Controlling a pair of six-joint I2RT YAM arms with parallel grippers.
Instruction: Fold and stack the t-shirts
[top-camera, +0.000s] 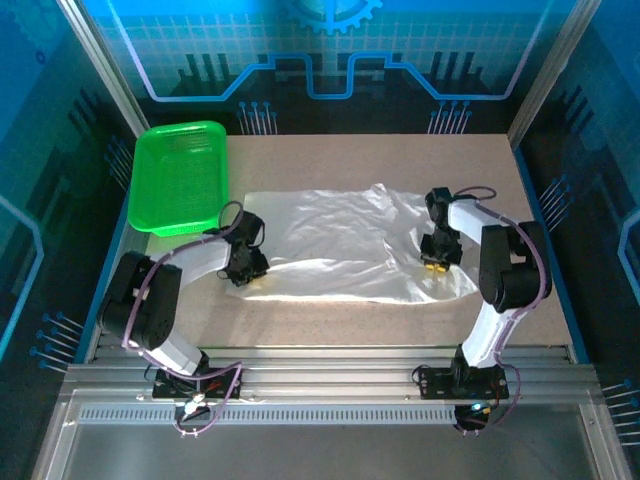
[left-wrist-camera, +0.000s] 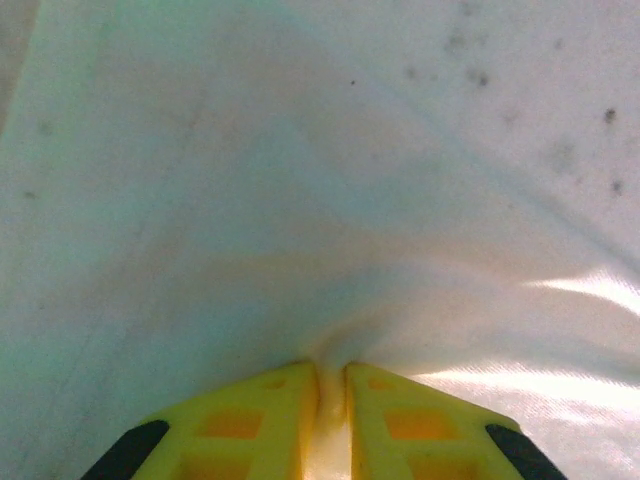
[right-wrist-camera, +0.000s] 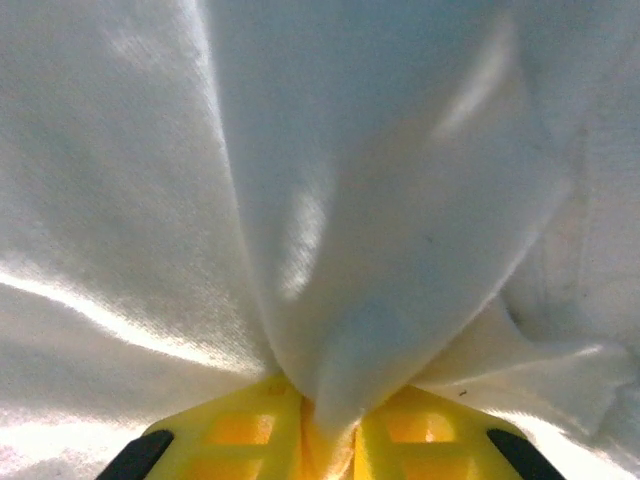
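A white t-shirt (top-camera: 340, 245) lies spread across the middle of the table, plain side up, with wrinkles toward its right end. My left gripper (top-camera: 247, 272) is down at the shirt's left edge, shut on a pinch of the white cloth (left-wrist-camera: 333, 385) between its yellow fingers (left-wrist-camera: 270, 420). My right gripper (top-camera: 434, 262) sits on the shirt's right part, shut on a thick bunched fold of cloth (right-wrist-camera: 340, 400) that rises from between its yellow fingers (right-wrist-camera: 240, 430). The shirt's print is hidden.
A green plastic basket (top-camera: 180, 176) stands at the back left of the table, just beyond the left arm. Bare tabletop (top-camera: 330, 330) runs in front of the shirt, up to the metal rail (top-camera: 330, 385) at the near edge.
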